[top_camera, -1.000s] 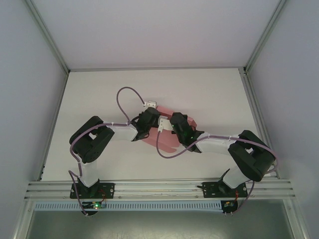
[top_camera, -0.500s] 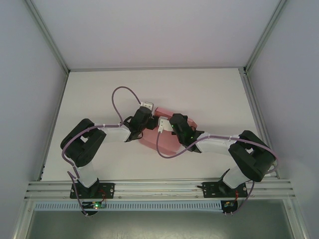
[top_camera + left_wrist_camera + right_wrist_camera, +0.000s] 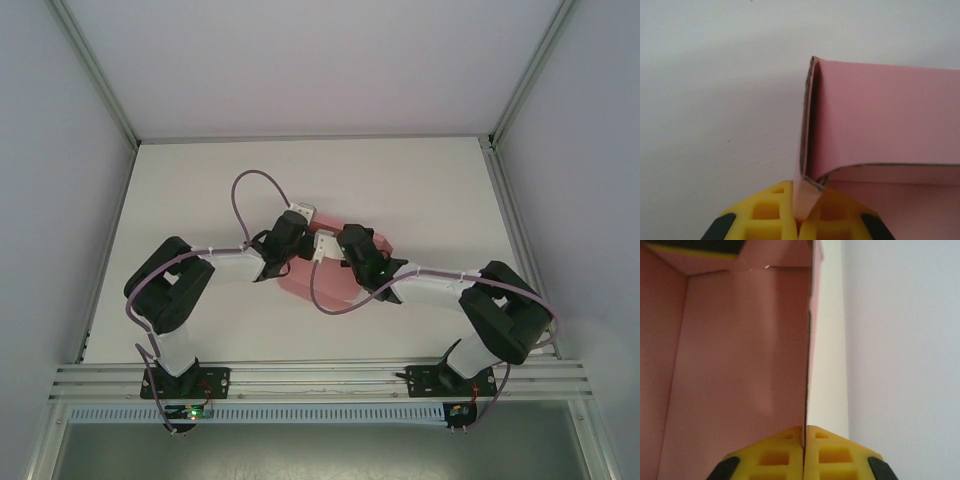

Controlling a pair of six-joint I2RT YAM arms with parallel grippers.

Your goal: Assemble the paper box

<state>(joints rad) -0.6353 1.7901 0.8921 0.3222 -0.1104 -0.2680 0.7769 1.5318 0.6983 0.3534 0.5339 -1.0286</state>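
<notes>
Since half a second ago, the left arm's wrist has swung slightly right and far, nearer the right arm's wrist above the paper box (image 3: 330, 283). Now the left gripper (image 3: 799, 222) pinches a folded corner flap of the pink card between its yellow fingers (image 3: 765, 216). The right gripper (image 3: 804, 452) is clamped on an upright side wall. The box sits mid-table (image 3: 430, 190), between both wrists.

Table (image 3: 420, 180) lay open along the far edge and both far corners. Middle was blocked: left gripper (image 3: 799, 222) and right gripper (image 3: 804, 455) met over the box (image 3: 325, 287), each clamped on a wall. Arms (image 3: 440, 290) barred the near edge.
</notes>
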